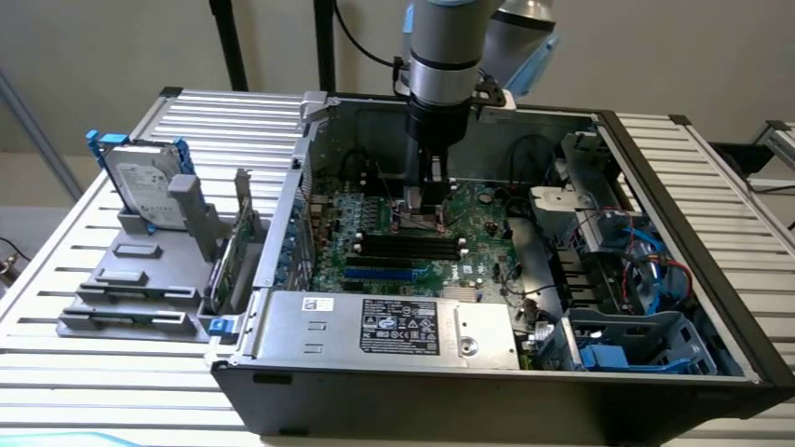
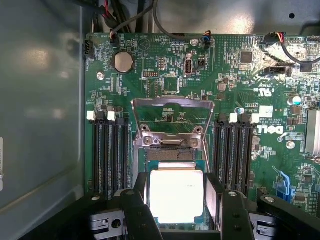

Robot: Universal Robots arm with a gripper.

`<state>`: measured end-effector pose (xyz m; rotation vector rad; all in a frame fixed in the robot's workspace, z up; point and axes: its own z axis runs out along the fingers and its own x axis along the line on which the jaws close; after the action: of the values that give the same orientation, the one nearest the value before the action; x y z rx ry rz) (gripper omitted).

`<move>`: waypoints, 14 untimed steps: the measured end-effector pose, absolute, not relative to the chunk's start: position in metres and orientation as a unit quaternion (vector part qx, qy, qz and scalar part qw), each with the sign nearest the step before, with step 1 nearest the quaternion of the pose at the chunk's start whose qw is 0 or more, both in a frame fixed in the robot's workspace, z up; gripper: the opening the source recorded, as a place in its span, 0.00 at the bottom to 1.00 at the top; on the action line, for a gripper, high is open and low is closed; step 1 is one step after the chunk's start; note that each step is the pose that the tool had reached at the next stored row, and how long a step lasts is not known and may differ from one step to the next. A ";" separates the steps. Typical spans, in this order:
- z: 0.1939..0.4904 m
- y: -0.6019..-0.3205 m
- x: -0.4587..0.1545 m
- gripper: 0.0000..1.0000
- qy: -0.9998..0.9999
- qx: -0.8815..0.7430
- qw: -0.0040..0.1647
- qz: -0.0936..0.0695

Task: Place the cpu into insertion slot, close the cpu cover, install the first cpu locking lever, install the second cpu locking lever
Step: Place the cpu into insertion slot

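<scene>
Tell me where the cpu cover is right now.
In the wrist view, the cpu cover stands flipped open, hinged right next to the cpu, between the two banks of black memory slots.

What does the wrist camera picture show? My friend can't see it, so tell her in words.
A pale square cpu is between the open fingers, at the insertion slot in a green motherboard. Beyond it the silvery cpu cover stands flipped open, with long black memory slots on both sides.
</scene>
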<state>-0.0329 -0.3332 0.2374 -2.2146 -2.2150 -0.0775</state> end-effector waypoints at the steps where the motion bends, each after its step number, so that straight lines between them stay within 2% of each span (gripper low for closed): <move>1: 0.236 -0.333 -0.033 0.55 -0.707 -0.707 0.004 -0.025; 14: 0.222 -0.333 -0.033 0.55 -0.707 -0.707 0.004 -0.025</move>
<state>-0.0329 -0.3332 0.2218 -2.2146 -2.2150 -0.0775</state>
